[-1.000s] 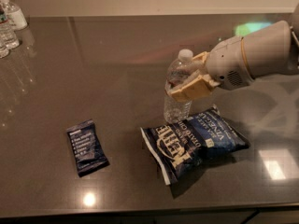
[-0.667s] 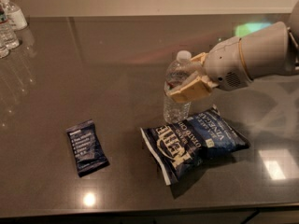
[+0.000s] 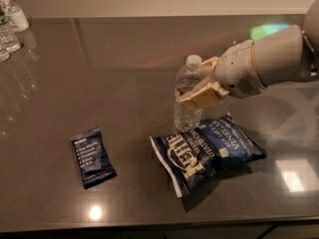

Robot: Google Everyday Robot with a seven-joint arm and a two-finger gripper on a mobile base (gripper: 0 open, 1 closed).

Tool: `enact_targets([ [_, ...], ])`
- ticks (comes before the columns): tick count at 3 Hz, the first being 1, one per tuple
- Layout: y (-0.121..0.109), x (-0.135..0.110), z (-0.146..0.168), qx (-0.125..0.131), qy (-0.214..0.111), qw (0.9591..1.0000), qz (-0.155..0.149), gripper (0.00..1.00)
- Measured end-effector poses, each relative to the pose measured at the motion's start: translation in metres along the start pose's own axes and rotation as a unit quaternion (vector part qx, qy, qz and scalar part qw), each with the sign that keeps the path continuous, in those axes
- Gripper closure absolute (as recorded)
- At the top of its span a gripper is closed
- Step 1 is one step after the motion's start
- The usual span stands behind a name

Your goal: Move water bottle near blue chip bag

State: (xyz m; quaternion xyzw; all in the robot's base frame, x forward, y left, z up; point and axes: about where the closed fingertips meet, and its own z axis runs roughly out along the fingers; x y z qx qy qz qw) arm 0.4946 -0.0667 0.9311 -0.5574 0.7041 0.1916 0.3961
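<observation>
The water bottle, clear and ribbed with a white cap, stands upright on the dark table, just behind the top left edge of the blue chip bag. The bag lies flat, dark navy with white "Kettle" lettering. My gripper comes in from the right on a grey-white arm, and its tan fingers are open around the bottle's upper body.
A small flat dark blue snack-bar wrapper lies at the front left. A pump-top sanitizer bottle and other clear bottles stand at the far left corner. The table's front edge runs along the bottom.
The arm and the bottle have hardly moved; the bottle stays upright next to the bag with the fingers still around it.
</observation>
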Motion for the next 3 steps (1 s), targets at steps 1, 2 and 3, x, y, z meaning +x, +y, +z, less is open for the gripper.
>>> enact_targets([
  [1,-0.0019,0.0018,0.0012,-0.002,0.004,1.0,0.006,0.05],
  [2,-0.0045,0.0043,0.0002,-0.002,0.005,0.9999,0.015,0.0],
  [3,-0.0045,0.0042,0.0002,-0.002,0.005,0.9999,0.015,0.0],
])
